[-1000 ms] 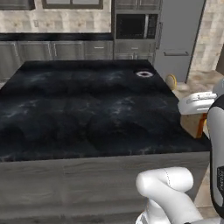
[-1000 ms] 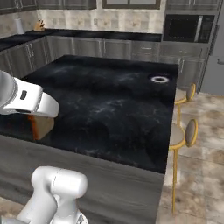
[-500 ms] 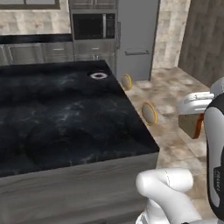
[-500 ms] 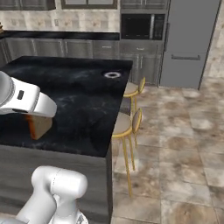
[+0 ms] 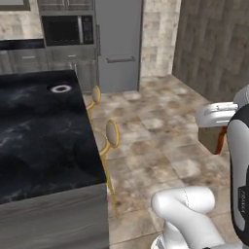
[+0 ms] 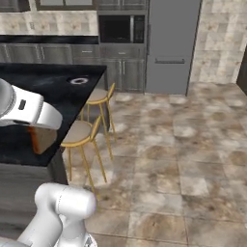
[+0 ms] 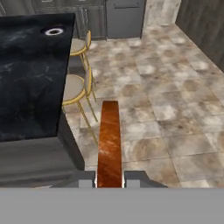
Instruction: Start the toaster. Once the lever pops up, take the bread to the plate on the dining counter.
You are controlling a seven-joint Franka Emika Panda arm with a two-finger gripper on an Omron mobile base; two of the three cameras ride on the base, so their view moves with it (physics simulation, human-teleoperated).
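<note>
Gripper (image 7: 110,178) clamped tight on the bread (image 7: 109,142), pinching the slice edge-on by its upper end so the crust runs straight out ahead of the fingers; carried upright, probably so it can be set flat later. Bread hangs in the air off the surface's near corner, over the floor (image 5: 160,121) in the left base view, not yet above the slab. Plate (image 5: 61,88) sits near the far edge of the surface (image 5: 39,141), well apart from the bread. Surface is black veined marble; two yellow-framed stools (image 6: 87,130) tucked along its side. Tan stone-tile floor, grey fridge (image 6: 171,43) and built-in microwave (image 6: 120,29) on the back wall.
</note>
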